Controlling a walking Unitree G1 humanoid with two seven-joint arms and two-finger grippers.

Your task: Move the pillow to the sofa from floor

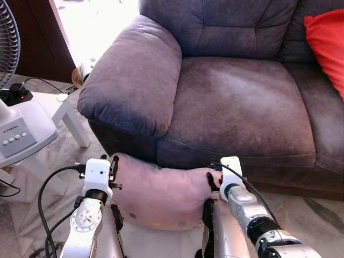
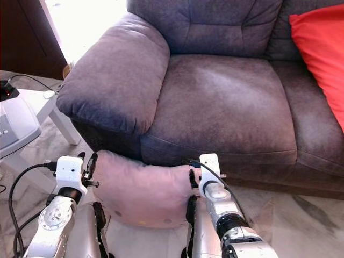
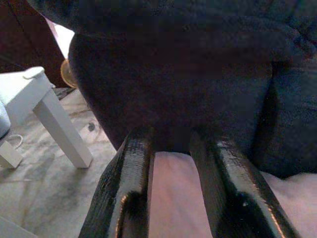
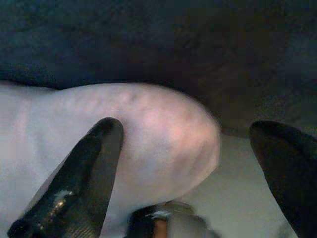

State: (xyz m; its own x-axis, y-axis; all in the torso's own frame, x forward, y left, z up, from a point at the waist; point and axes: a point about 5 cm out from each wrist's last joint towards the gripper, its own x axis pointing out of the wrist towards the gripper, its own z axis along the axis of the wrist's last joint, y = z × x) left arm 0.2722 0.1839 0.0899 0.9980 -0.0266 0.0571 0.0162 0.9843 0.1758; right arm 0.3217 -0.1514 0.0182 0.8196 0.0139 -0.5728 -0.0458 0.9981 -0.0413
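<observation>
I see a pale marbled floor (image 1: 317, 212) under a white side table (image 1: 67, 110), with a white fan (image 1: 16, 126) on it. Dark wood panelling (image 1: 32, 37) stands behind, and bright daylight floods the doorway (image 1: 97, 21).

Sofa seat (image 1: 242, 102) open beyond armrest (image 1: 134, 80)
</observation>
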